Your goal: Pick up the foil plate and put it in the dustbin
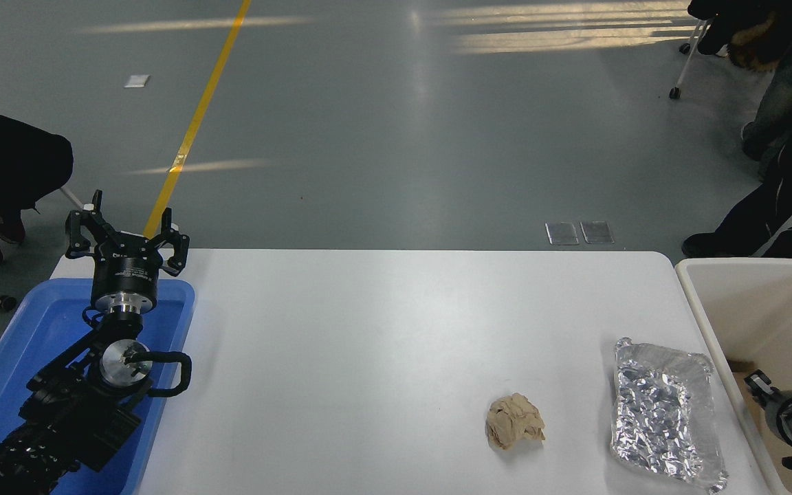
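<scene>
The foil plate [664,412] is a shiny crinkled silver tray lying flat on the white table [382,330] near its right edge. The dustbin [767,309] is a large cream-white bin standing just right of the table, its rim next to the plate. My right gripper [760,385] shows only in part at the lower right edge, over the inside of the bin and just right of the plate, not touching it. My left gripper [128,230] is parked at the lower left, open and empty.
A crumpled tan paper ball [515,421] lies on the table left of the plate. A shallow blue tray [38,330] sits under the left arm. People's legs and dark clothing show at the top right and far left.
</scene>
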### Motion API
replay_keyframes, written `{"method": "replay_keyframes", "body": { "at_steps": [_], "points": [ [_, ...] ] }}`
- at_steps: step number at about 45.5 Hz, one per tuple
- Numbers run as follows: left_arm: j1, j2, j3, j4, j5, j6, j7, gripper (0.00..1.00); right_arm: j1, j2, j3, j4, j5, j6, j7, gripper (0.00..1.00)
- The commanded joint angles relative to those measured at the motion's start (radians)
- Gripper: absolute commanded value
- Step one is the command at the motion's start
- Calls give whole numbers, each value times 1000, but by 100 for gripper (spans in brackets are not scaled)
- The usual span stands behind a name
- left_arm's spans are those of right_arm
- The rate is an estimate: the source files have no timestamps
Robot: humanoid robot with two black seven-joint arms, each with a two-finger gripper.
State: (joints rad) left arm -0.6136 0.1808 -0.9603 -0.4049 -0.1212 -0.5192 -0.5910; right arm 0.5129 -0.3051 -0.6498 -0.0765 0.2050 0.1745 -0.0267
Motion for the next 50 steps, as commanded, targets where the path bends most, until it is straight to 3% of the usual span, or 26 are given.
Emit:
{"method": "replay_keyframes", "body": {
  "at_steps": [1, 24, 35, 36, 39, 40, 41, 50],
  "points": [
    [-2, 2, 2, 0, 2, 2, 2, 99, -10, 3, 1, -5, -6, -4, -1, 0],
    [-3, 0, 2, 0, 0, 2, 0, 99, 49, -9, 1, -5, -4, 8, 8, 0],
    [-2, 0, 2, 0, 0, 4, 0, 99, 105, -115, -2, 32, -4, 25, 10, 0],
    [-3, 0, 2, 0, 0, 2, 0, 99, 117, -117, -2, 41, -3, 25, 10, 15],
    [-3, 0, 2, 0, 2, 2, 0, 99, 166, -126, 2, 95, -3, 14, 10, 80],
    [-3, 2, 2, 0, 2, 2, 0, 99, 188, -135, 4, 119, -3, 14, 10, 95],
    [-3, 0, 2, 0, 2, 2, 0, 99, 212, -149, 4, 147, -3, 16, 10, 99],
    [-3, 2, 3, 0, 2, 1, 0, 99, 548, -448, -60, 754, -44, 20, 10, 99]
  ]
}}
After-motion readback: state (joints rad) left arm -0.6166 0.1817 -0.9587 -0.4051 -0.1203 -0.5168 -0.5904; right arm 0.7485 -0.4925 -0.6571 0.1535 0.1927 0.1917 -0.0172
